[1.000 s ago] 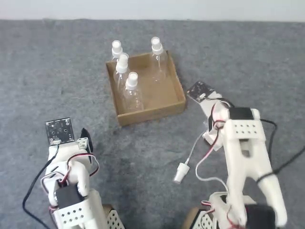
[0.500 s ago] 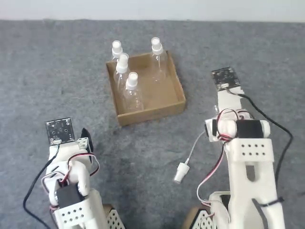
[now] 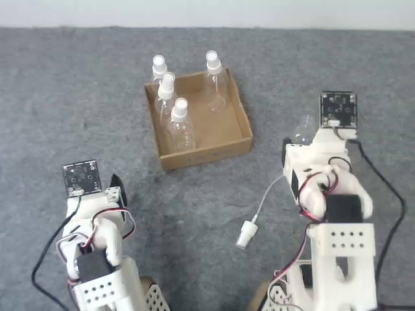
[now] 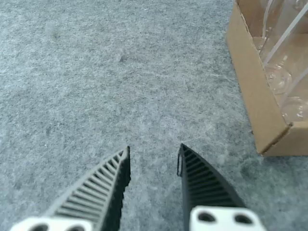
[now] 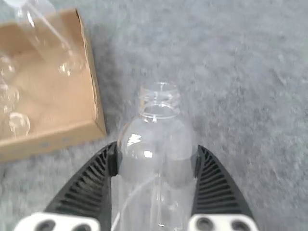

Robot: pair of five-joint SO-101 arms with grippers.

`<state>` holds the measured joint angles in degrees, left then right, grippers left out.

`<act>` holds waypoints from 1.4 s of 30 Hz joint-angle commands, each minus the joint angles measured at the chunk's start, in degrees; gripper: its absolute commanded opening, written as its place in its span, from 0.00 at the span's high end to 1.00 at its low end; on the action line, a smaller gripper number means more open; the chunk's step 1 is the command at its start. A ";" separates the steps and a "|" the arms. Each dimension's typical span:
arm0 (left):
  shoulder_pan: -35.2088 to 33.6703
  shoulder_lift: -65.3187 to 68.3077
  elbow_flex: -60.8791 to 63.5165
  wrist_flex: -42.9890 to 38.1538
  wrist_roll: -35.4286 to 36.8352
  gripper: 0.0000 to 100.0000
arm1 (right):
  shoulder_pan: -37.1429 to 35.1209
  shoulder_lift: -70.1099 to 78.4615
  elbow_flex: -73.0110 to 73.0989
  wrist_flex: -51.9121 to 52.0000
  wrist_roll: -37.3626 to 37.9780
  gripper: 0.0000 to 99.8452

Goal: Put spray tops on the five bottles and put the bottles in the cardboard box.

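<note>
A clear bottle (image 5: pixel 156 139) with no spray top sits between the fingers of my right gripper (image 5: pixel 154 159), which is shut on it. Its open neck points away from the wrist. In the high view that bottle (image 3: pixel 303 129) shows just right of the cardboard box (image 3: pixel 206 150). Several bottles with white spray tops (image 3: pixel 179 113) stand in the box. A loose spray top (image 3: pixel 246 233) with its thin tube lies on the carpet in front of the box. My left gripper (image 4: pixel 153 156) hangs open over bare carpet, left of the box (image 4: pixel 250 82).
Grey carpet covers the whole table. Both arm bases stand at the near edge, with loose cables around them. The right arm (image 3: pixel 331 207) rises just right of the loose spray top. A pale wall runs along the far edge.
The right arm's wrist has swung to the right, away from the box's near right corner, and the bottle in its gripper now shows. The left arm has kept still.
</note>
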<state>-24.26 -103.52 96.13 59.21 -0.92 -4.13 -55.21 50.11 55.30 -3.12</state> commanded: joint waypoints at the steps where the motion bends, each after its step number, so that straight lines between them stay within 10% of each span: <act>1: 0.26 -1.05 -0.75 -1.58 -0.70 0.84 | 0.57 -6.02 5.54 -10.77 -2.55 0.93; 12: 4.66 -1.05 -5.41 5.01 -0.70 0.73 | 7.08 -19.91 20.04 -23.52 -6.33 0.93; 42: 54.68 -0.88 -14.20 11.08 -2.37 0.72 | 21.49 -37.76 31.21 -25.80 -15.21 0.93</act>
<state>26.90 -103.52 85.41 71.69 -2.86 16.35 -91.78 82.11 30.51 -16.92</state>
